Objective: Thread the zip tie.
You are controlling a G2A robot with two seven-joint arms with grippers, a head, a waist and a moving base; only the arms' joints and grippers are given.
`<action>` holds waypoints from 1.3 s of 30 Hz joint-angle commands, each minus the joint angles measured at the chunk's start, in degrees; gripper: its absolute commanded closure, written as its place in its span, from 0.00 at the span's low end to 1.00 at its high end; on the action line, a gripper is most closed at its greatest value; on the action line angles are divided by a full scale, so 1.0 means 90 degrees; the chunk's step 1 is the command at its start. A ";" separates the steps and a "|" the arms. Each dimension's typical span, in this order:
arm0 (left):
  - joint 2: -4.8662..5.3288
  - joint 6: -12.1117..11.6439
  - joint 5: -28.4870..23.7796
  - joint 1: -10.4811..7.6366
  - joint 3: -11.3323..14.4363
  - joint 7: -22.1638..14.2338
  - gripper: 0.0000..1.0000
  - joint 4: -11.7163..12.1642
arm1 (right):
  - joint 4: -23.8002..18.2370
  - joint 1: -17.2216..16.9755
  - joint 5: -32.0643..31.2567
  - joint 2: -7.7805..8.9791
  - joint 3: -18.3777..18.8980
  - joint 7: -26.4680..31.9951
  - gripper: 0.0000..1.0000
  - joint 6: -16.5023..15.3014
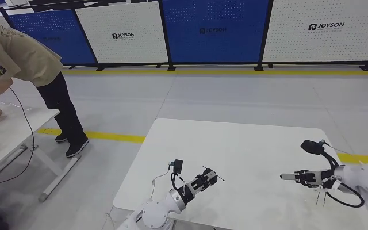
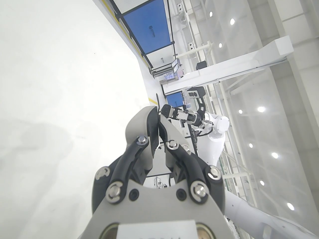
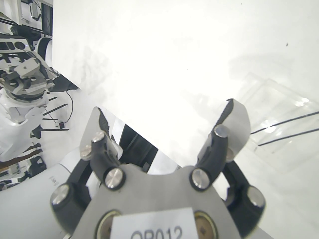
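Observation:
My left gripper (image 1: 211, 175) hovers over the near left part of the white table (image 1: 241, 144), shut on a thin black zip tie (image 1: 221, 178) that pokes out on both sides of it. In the left wrist view the zip tie's end (image 2: 157, 100) sticks out past the closed fingertips (image 2: 152, 115). My right gripper (image 3: 165, 110) is open with nothing between its fingers, low over the table's right side (image 1: 286, 176). Beside it, a clear tray (image 3: 276, 100) holds two more black zip ties (image 3: 286, 122).
The table's near edge runs just behind my left gripper, and its right edge lies close to the right arm. The two spare zip ties (image 1: 321, 199) lie near the right front corner. Another white table (image 1: 23, 123) stands off to the left across the floor.

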 commanded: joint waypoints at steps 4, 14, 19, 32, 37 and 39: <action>0.0000 0.0000 0.0000 0.0000 0.0000 0.0000 1.00 0.0000 | -0.0058 -0.0023 -0.0055 0.0068 0.0298 0.0039 0.00 0.0888; 0.0000 0.0000 0.0000 0.0000 0.0000 0.0000 1.00 0.0000 | 0.0067 0.0107 0.0065 0.0464 -0.0014 0.0039 0.00 0.1813; 0.0000 0.0000 0.0000 0.0000 0.0000 0.0000 1.00 0.0000 | 0.0095 0.0151 0.0095 0.0476 -0.0073 0.0039 0.00 0.1808; 0.0000 0.0000 0.0000 0.0000 0.0000 0.0000 1.00 0.0000 | 0.0129 0.0125 -0.0655 0.0500 -0.0081 -0.0178 0.00 0.1924; 0.0000 0.0000 0.0000 0.0000 0.0000 0.0000 1.00 0.0000 | 0.0327 0.0496 -0.1252 0.0351 -0.0499 0.0039 0.00 0.1924; 0.0000 0.0000 0.0000 0.0000 0.0000 0.0000 1.00 0.0000 | 0.0366 0.0634 -0.1266 0.0345 -0.0884 0.0039 0.00 0.1924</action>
